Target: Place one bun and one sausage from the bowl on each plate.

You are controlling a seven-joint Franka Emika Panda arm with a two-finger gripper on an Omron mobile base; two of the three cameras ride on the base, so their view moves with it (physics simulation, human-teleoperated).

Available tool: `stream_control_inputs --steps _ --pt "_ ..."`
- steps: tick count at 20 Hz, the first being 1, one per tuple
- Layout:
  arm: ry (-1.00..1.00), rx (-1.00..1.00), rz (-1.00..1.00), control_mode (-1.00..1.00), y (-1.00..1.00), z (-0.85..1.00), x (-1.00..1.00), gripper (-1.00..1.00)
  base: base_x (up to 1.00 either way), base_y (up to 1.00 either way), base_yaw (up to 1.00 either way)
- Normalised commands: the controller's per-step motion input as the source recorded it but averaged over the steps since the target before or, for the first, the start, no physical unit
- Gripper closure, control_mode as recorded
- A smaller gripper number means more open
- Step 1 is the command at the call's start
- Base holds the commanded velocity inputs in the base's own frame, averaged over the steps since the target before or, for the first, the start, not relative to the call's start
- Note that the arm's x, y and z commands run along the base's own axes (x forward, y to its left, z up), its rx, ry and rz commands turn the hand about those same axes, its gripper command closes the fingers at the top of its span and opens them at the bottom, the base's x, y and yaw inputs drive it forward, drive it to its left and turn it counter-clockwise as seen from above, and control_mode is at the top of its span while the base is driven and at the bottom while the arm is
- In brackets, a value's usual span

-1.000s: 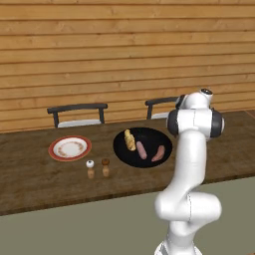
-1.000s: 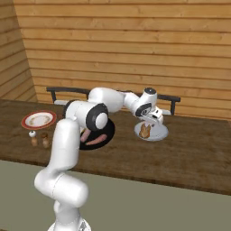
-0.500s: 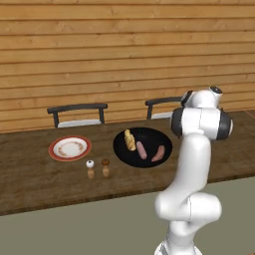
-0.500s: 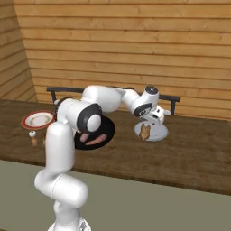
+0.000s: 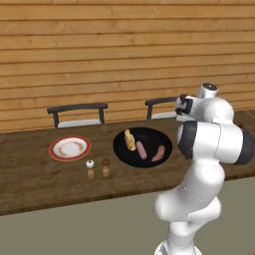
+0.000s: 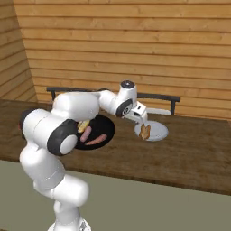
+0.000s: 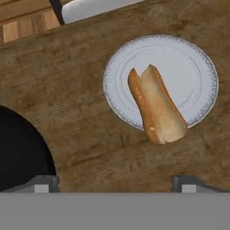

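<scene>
A split bun [image 7: 157,105] lies on a pale plate with a grey patterned rim [image 7: 197,58], one end hanging over the rim. My gripper [image 7: 116,185] hovers open above it, its fingertips [image 7: 42,184] far apart and holding nothing. The right base view shows the gripper [image 6: 141,118] just over that bun [image 6: 145,131] and the pale plate [image 6: 159,131]. To its left, the black bowl [image 5: 149,137] holds another bun [image 5: 130,140] and two sausages [image 5: 142,149] [image 5: 159,153]. The red-rimmed plate [image 5: 55,148] sits bare at the far left.
Salt and pepper shakers [image 5: 90,169] [image 5: 105,168] stand between the red-rimmed plate and the table's front edge. Two dark chairs [image 5: 77,112] are pushed in behind the wooden table [image 5: 30,179]. A plank wall closes off the back.
The arm's elbow has swung down and toward the cameras. The gripper has drawn back slightly from the pale plate, while the bun has stayed on it.
</scene>
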Motion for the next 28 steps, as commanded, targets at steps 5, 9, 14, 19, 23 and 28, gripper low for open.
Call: stream_control_inputs --steps 5,9,14,19,23,28 --pt "0.15 0.0 -0.12 -1.0 0.94 0.16 -0.51 -1.0 0.0 0.0 0.0" --pt "0.27 0.06 -0.13 -1.0 0.8 0.17 -0.21 -1.0 0.0 0.0 0.0" --pt "0.3 0.1 -0.1 -1.0 0.68 0.08 -0.16 -1.0 0.0 0.0 0.0" --pt "0.19 -0.01 -0.01 -1.0 0.57 -0.12 -0.01 -1.0 0.0 0.0 0.0" --pt "0.04 -0.09 0.0 -1.0 0.29 -0.27 0.0 -1.0 0.0 0.0 0.0" --pt "-0.07 -0.01 0.0 -1.0 0.0 -0.45 0.0 -1.0 0.0 0.0 0.0"
